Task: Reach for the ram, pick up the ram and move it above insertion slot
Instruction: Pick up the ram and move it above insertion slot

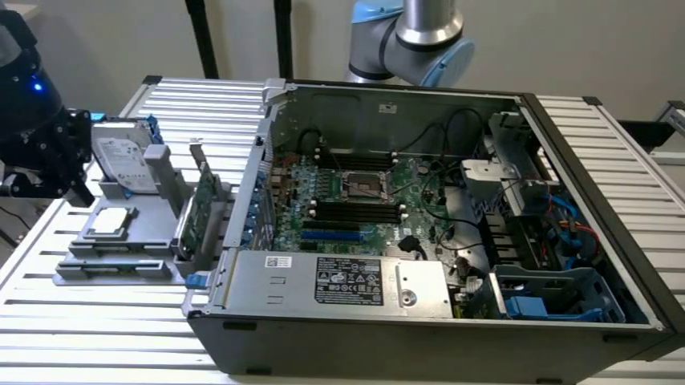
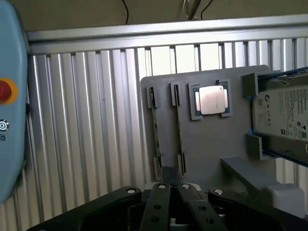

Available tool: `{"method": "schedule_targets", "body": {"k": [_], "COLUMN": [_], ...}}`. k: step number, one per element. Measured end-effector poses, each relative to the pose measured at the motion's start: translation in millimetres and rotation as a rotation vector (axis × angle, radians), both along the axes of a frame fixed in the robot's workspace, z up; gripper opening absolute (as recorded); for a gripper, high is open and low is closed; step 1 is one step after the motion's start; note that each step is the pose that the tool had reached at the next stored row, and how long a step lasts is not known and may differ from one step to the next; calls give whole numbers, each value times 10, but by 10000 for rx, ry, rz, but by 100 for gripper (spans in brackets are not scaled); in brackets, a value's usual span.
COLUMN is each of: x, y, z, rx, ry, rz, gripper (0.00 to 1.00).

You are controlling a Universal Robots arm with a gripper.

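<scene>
- End effector (image 2: 172, 179): fingers drawn close together, gripping nothing.
- Ram (image 2: 155, 139): standing on edge in a grey fixture (image 2: 207, 144) slot, just beyond the fingertips and slightly aside, long axis running away from them.
- The fixture sits on the desk (image 1: 107, 337), at the exterior view's left.

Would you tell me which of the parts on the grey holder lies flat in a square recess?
The CPU: small, square, silver-topped. The drive beside it is larger, labelled and tilted.

On the tabletop (image 1: 75, 329), the holder (image 1: 107, 266) carrying the hard drive (image 1: 123, 160) and processor (image 1: 112, 223) sits beside the computer case (image 1: 428, 341), toward the edge on the exterior view's left.
</scene>
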State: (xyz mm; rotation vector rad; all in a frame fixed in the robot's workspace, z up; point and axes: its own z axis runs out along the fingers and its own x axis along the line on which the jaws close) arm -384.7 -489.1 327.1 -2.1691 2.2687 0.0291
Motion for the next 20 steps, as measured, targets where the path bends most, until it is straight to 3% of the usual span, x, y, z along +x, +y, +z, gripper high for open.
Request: {"method": "schedule_targets", "body": {"k": [10, 13, 18, 20], "x": [0, 0, 0, 0], "y": [0, 0, 1, 0], "z": [-5, -4, -10, -42], "rx": [3, 3, 7, 6], "ry": [-4, 8, 43, 52], "rz": [1711, 1724, 1725, 1725], "gripper": [11, 12, 36, 36]}}
